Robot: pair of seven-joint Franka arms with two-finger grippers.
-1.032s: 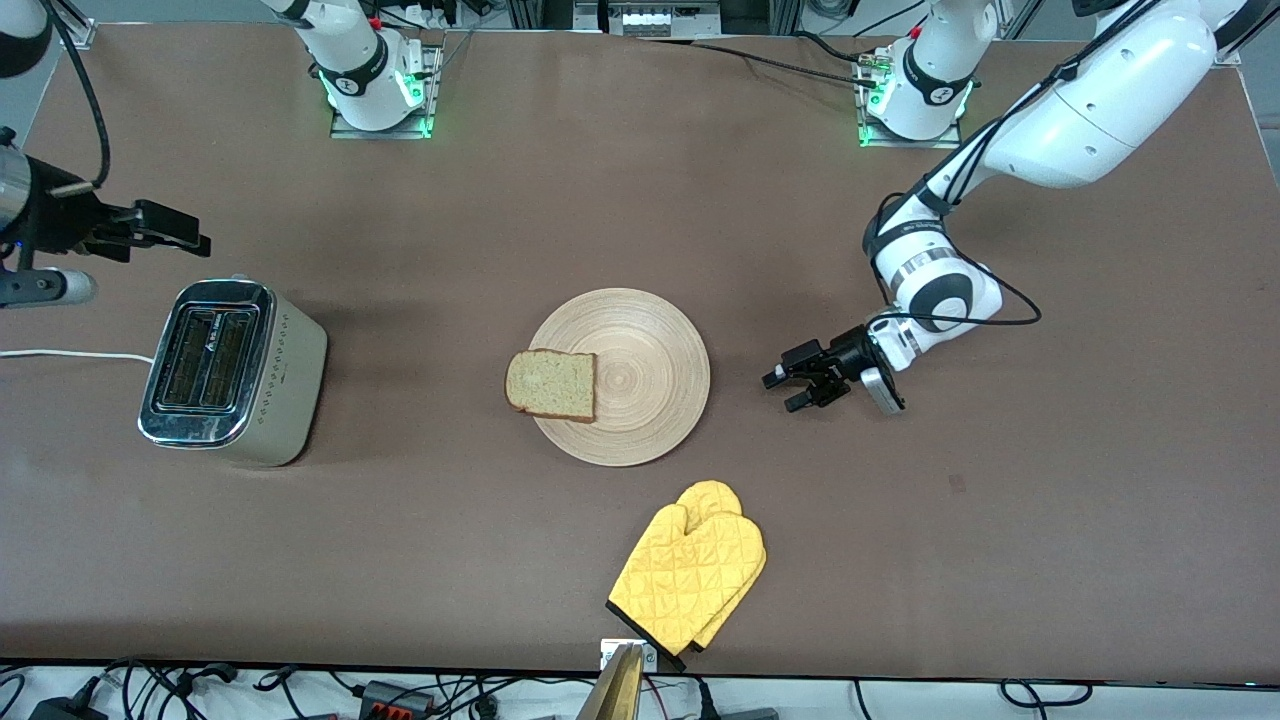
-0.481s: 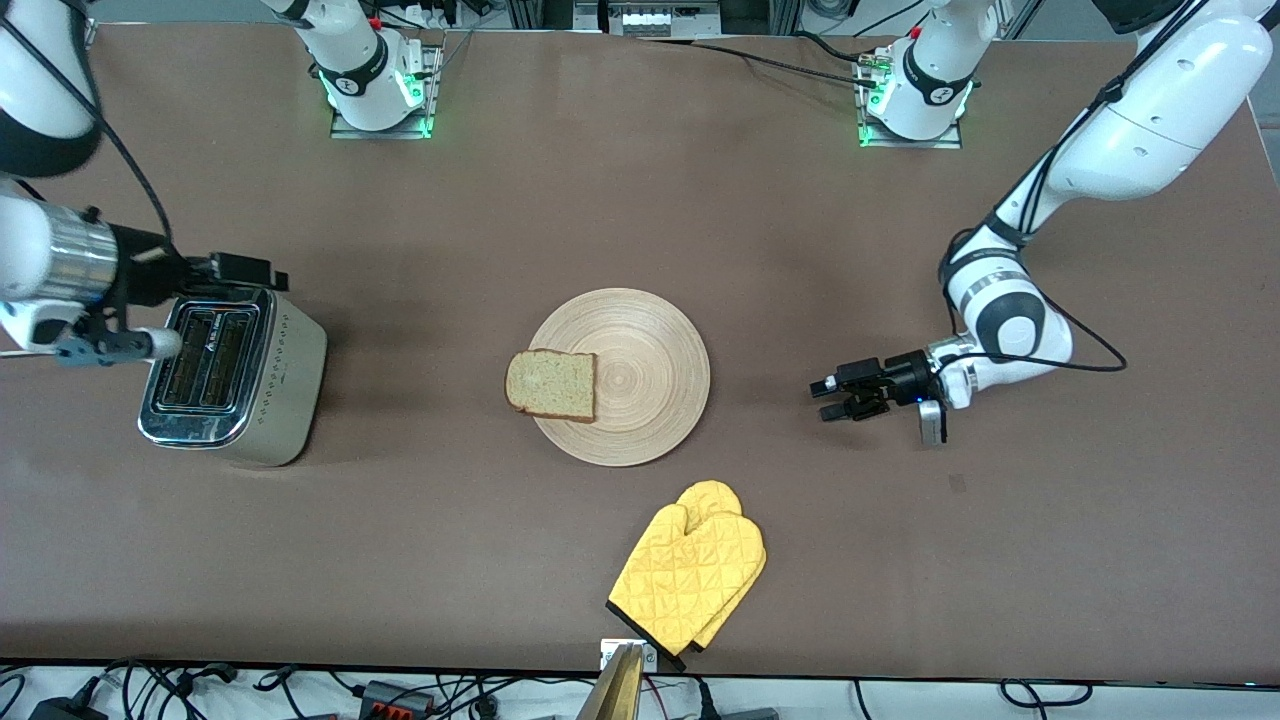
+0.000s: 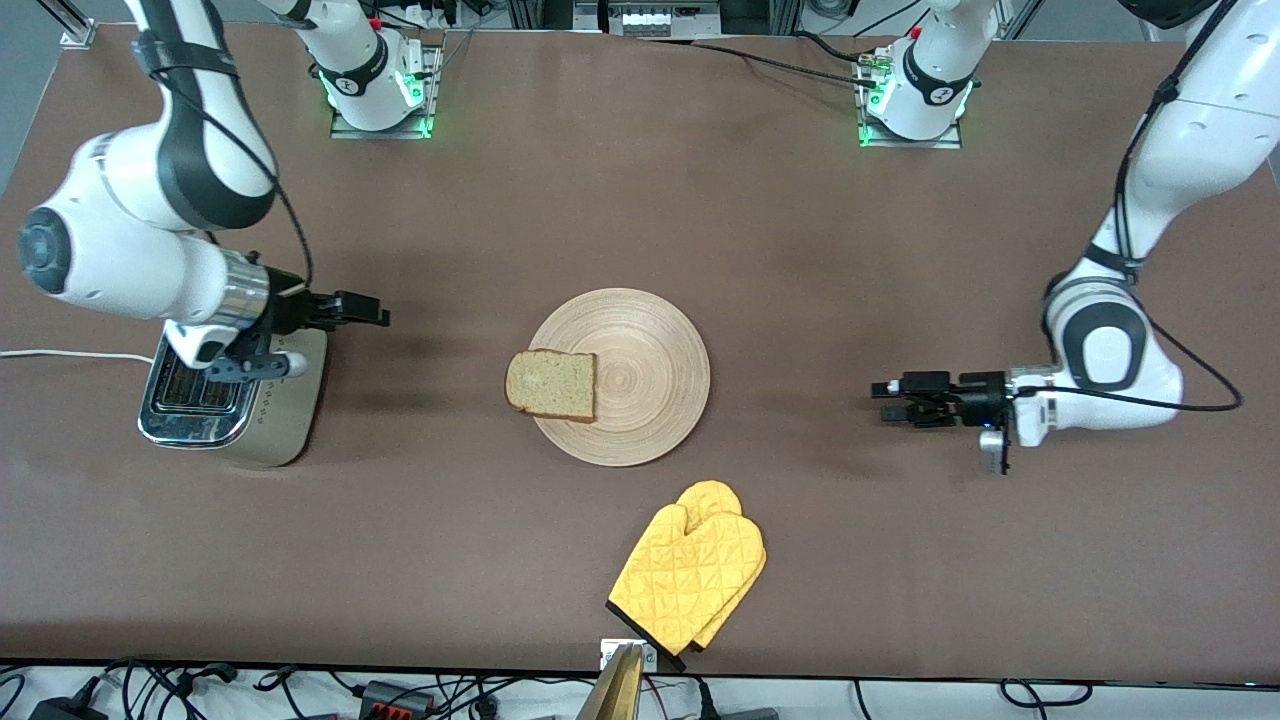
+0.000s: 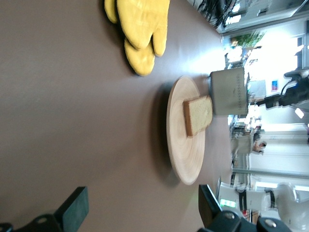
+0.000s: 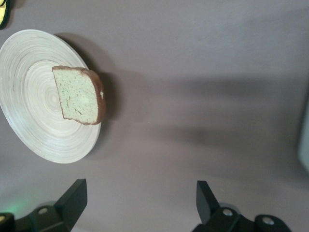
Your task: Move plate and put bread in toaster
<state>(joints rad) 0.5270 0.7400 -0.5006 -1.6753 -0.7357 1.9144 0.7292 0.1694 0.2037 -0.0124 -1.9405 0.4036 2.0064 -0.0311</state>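
Note:
The round light-wood plate [image 3: 645, 375] lies mid-table. The brown bread slice [image 3: 551, 384] rests on the plate's edge toward the right arm's end, overhanging it a little. The toaster [image 3: 285, 405] stands at the right arm's end, partly covered by the right arm. My right gripper [image 3: 378, 316] is open and empty, over the bare table between toaster and plate. My left gripper [image 3: 882, 400] is open and empty, low over the table beside the plate toward the left arm's end. The left wrist view shows plate [image 4: 177, 140], bread [image 4: 198, 115] and toaster [image 4: 229, 91]. The right wrist view shows plate [image 5: 29, 116] and bread [image 5: 79, 94].
A yellow oven mitt [image 3: 690, 575] lies near the table's front edge, nearer the camera than the plate; it also shows in the left wrist view [image 4: 140, 29]. The toaster's white cord [image 3: 60, 354] runs off the right arm's end of the table.
My right arm has swung in over the toaster, its gripper now past it toward the plate. My left gripper has drawn back from the plate toward the left arm's end.

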